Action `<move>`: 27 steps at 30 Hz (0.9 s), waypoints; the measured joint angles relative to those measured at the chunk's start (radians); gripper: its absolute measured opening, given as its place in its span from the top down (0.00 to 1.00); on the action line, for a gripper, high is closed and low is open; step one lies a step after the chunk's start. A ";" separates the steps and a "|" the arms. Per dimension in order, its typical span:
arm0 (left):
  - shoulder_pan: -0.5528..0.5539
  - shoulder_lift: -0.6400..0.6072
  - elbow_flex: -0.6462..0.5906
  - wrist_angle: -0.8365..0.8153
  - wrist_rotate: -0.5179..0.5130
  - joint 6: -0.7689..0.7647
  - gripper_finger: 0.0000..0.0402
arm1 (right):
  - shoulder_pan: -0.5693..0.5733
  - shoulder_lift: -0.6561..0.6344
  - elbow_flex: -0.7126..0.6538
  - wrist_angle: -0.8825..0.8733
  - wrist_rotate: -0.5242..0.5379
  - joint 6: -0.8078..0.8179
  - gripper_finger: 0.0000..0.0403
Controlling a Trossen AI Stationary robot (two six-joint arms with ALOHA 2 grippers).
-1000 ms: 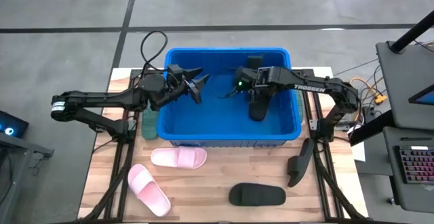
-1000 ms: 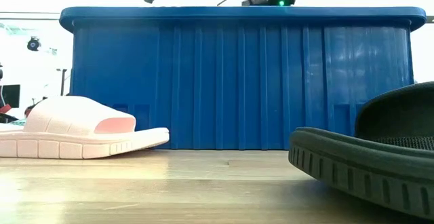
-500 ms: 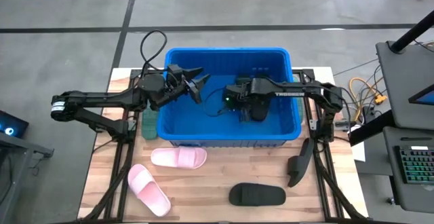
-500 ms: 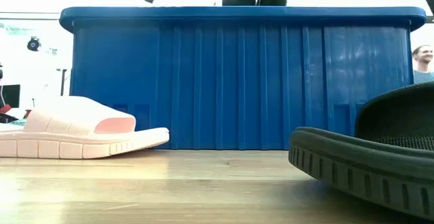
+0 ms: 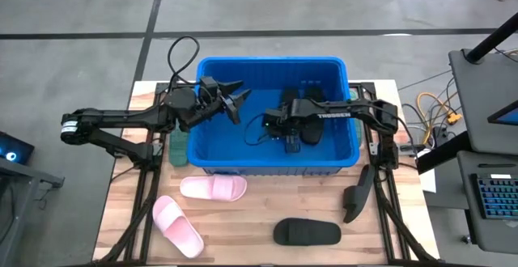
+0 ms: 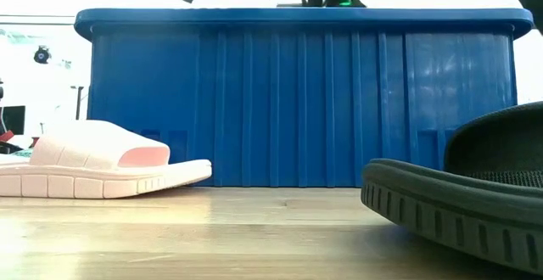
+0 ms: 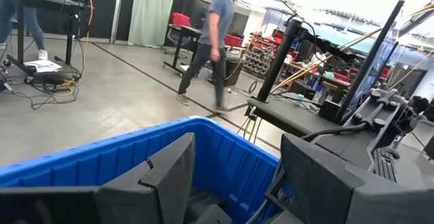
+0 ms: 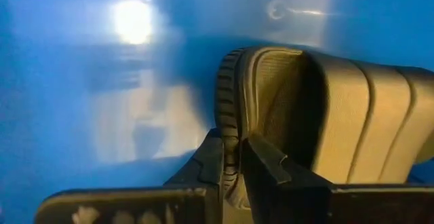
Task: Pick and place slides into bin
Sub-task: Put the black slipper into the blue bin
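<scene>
The blue bin (image 5: 271,65) stands at the table's far middle; its near wall fills the low view (image 6: 305,93). My right gripper (image 5: 281,129) reaches down inside the bin, shut on a black slide (image 5: 310,128). My left gripper (image 5: 239,105) hovers open and empty over the bin's left part, its fingers wide apart in the left wrist view (image 7: 237,176). Two pink slides (image 5: 213,188) (image 5: 178,226) and a black slide (image 5: 306,232) lie on the table before the bin. My right gripper pinches the edge of the black slide's sole (image 8: 230,142) between its two fingers (image 8: 210,166). The wide strap (image 8: 346,115) stands off to one side of the hold. The slide is inside the bin; whether it touches the bin floor, I cannot tell.
A sage green slide (image 5: 178,147) lies by the bin's left wall. Another dark slide (image 5: 357,192) leans at the right frame rail. In the low view a pink slide (image 6: 93,170) and a black slide (image 6: 458,204) lie close. A person walks in the room beyond (image 7: 213,41).
My right gripper has gone down into the bin and toward the table's near edge with the black slide; its head still shows above the rim in the low view.
</scene>
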 joint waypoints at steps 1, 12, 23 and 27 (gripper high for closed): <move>0.000 0.000 0.000 0.000 0.001 0.000 0.49 | 0.000 0.000 0.000 0.000 -0.004 -0.003 0.93; 0.001 0.001 0.000 0.001 0.017 0.000 0.49 | -0.012 0.003 -0.001 0.010 -0.109 -0.057 0.82; 0.001 0.001 -0.001 0.005 0.051 -0.001 0.49 | -0.088 0.005 -0.022 0.007 -0.266 -0.056 0.59; 0.001 0.001 -0.002 0.004 0.059 -0.003 0.49 | -0.101 0.004 -0.016 -0.015 -0.286 -0.034 0.53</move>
